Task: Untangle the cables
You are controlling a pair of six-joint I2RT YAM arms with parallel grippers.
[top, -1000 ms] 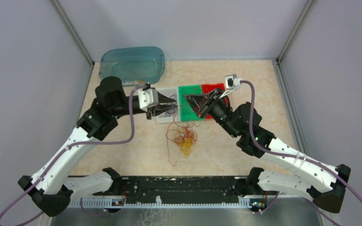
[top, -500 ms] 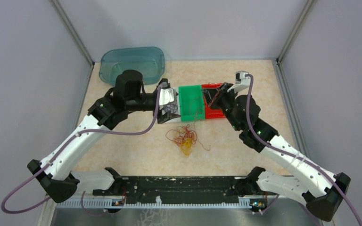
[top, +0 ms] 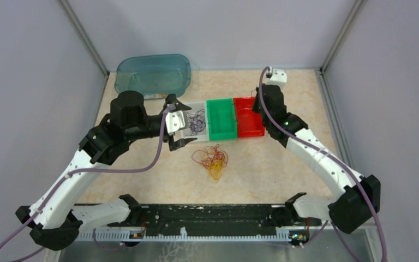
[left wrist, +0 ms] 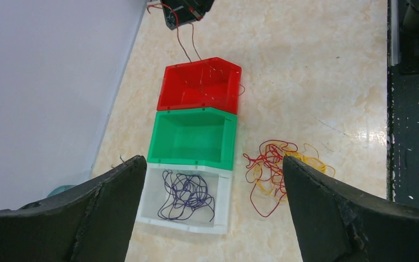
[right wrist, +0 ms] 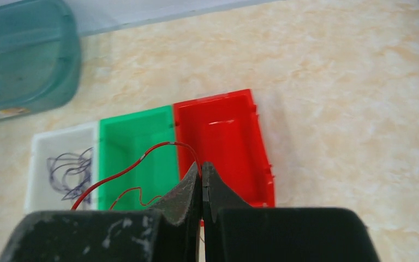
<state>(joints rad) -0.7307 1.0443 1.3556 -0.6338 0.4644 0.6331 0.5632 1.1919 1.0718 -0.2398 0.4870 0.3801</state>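
Right wrist view — right gripper (right wrist: 202, 169), clamped on a red cable (right wrist: 169, 143), near the red bin (right wrist: 234, 136); we should lower it fully before releasing. Left gripper (left wrist: 213, 159) — spread wide, empty.

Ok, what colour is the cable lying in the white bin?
Dark purple. The cable in the white bin shows best in the left wrist view.

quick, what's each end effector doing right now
Left end effector: open, holding nothing.
Right end effector: closed on a red cable.
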